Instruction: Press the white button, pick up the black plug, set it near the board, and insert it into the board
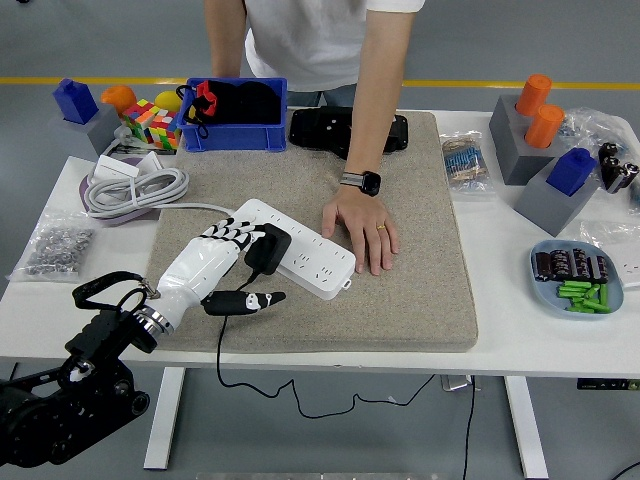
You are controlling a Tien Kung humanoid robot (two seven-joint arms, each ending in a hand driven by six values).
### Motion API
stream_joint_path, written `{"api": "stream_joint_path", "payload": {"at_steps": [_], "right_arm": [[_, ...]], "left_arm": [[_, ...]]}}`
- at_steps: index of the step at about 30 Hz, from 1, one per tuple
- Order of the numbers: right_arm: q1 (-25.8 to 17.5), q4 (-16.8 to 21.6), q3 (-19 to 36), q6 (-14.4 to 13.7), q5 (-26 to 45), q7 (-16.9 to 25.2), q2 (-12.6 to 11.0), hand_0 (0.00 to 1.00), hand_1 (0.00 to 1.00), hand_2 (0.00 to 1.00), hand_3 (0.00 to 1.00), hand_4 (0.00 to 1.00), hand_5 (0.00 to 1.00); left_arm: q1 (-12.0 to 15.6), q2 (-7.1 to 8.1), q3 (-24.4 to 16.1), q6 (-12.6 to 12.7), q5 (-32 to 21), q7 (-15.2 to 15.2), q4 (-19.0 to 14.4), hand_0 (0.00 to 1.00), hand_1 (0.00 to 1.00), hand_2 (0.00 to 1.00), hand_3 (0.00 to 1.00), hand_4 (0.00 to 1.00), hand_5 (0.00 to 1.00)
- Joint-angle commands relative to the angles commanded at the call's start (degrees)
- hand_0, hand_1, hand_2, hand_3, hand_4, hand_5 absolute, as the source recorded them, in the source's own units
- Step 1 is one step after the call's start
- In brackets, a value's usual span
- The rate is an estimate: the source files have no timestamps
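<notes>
One black plug [268,249] is touched by the fingers [228,236] of the left hand [222,262], against the one white board [292,249]. One person's hand [364,229] is laid flat beside it.

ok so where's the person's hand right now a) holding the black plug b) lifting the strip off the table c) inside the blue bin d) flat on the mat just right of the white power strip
d: the person's hand lies palm down on the grey mat, beside the right end of the white power strip, while the robot's left hand touches the black plug at the strip.
</notes>
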Motion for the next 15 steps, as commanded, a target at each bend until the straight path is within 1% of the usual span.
{"api": "stream_joint_path", "payload": {"at_steps": [9,14,15], "right_arm": [[-0.07,-0.01,0.04,-0.05,-0.01,0.07,0.06,0.667,0.669,0.627,0.623,0.7,0.466],[-0.14,-0.04,0.04,-0.04,-0.07,0.07,0.09,0.668,0.668,0.627,0.623,0.7,0.466],[-0.11,-0.05,0.09,-0.03,-0.07,0.07,0.14,0.666,0.669,0.626,0.623,0.7,0.466]], "left_arm": [[-1.44,-0.95,1.91,-0.04,0.53,0.98,1.26,0.967,0.96,0.904,0.873,0.925,0.779],[-2.59,-1.53,3.4,-0.23,0.92,1.96,2.29,0.968,0.96,0.905,0.873,0.925,0.782],[-3.16,-1.8,3.92,-0.37,0.86,2.26,2.75,0.97,0.961,0.905,0.87,0.924,0.795]]}}
